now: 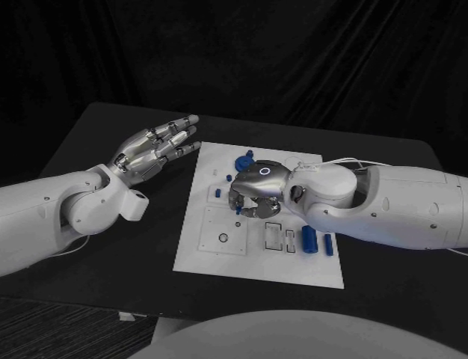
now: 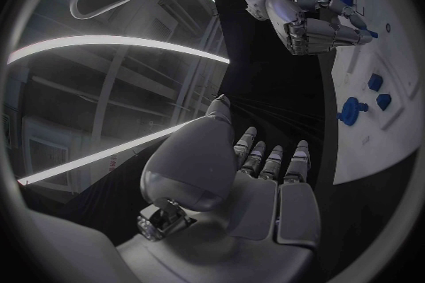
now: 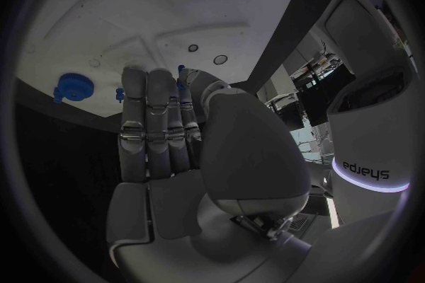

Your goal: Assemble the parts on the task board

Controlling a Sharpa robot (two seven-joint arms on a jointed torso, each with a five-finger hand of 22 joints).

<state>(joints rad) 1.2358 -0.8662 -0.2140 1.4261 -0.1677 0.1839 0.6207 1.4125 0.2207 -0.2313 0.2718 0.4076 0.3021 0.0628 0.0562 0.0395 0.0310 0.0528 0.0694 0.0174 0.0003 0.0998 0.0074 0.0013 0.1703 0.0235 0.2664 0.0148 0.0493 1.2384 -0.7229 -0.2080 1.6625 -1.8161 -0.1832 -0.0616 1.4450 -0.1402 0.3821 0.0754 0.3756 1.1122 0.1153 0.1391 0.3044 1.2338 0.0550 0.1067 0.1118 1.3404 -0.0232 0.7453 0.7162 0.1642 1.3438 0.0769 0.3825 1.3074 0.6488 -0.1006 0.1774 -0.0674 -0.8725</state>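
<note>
My right hand [image 1: 258, 193] hovers low over the middle of the task board [image 1: 258, 265] on the black desk [image 1: 105, 134], fingers curled down; I cannot tell whether they pinch a part. My left hand [image 1: 153, 149] waits beside the board, fingers apart, empty. The blue parts [image 1: 318, 241] lie scattered; a careless descent could knock the round blue piece [image 1: 241, 161] aside.
</note>
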